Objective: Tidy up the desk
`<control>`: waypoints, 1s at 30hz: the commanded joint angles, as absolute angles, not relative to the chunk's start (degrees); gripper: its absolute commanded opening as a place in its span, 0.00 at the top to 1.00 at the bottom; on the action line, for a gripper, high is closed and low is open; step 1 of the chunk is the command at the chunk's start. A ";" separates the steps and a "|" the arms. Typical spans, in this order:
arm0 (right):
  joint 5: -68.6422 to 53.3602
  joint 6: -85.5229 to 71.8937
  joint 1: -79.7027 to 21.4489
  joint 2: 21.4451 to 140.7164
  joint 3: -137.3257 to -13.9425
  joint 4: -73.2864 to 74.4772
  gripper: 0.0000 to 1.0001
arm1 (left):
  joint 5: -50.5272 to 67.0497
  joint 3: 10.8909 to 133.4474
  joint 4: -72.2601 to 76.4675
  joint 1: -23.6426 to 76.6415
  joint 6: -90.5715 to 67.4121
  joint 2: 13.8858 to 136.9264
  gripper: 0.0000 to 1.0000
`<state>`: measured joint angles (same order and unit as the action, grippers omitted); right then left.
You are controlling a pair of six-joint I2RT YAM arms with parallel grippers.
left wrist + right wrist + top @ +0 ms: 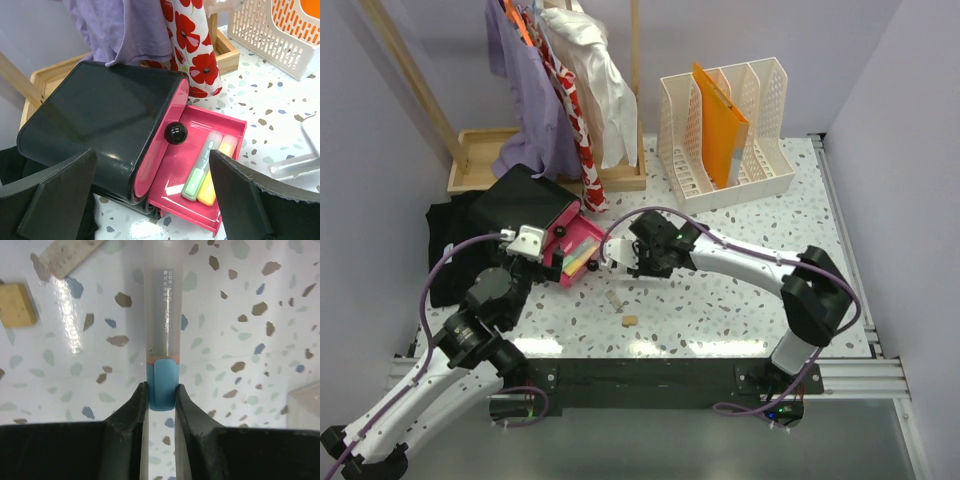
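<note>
Colour key
The counter (720, 310) is showing white with grey, brown and blue speckles; the drawer (172, 167) is showing pink; the pen cap (161, 385), blue.

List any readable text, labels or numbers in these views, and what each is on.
Nothing is legible in any view.
Clear marker in the right arm's jaws: a column of small print on the barrel, too blurred to read.
Green highlighter in the pink drawer: dark print on its barrel, too small to read.
Pale strip on the desk: faint ruler-like marks, unreadable.
</note>
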<state>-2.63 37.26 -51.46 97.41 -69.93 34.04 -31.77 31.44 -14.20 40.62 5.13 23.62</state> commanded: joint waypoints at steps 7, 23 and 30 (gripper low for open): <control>1.04 54.57 -50.27 91.66 -79.70 44.47 1.00 | -34.63 31.20 -10.46 40.52 5.45 19.87 0.00; 14.84 65.39 -60.99 106.87 -98.96 34.38 0.94 | -40.43 30.85 -10.28 40.43 5.89 16.35 0.00; 17.66 64.87 -63.63 111.44 -100.19 28.48 0.79 | -40.08 30.67 -9.93 40.43 6.24 16.52 0.00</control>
<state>12.91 64.07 -62.81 111.11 -96.66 34.85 -39.75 31.00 -13.69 40.56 5.63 16.75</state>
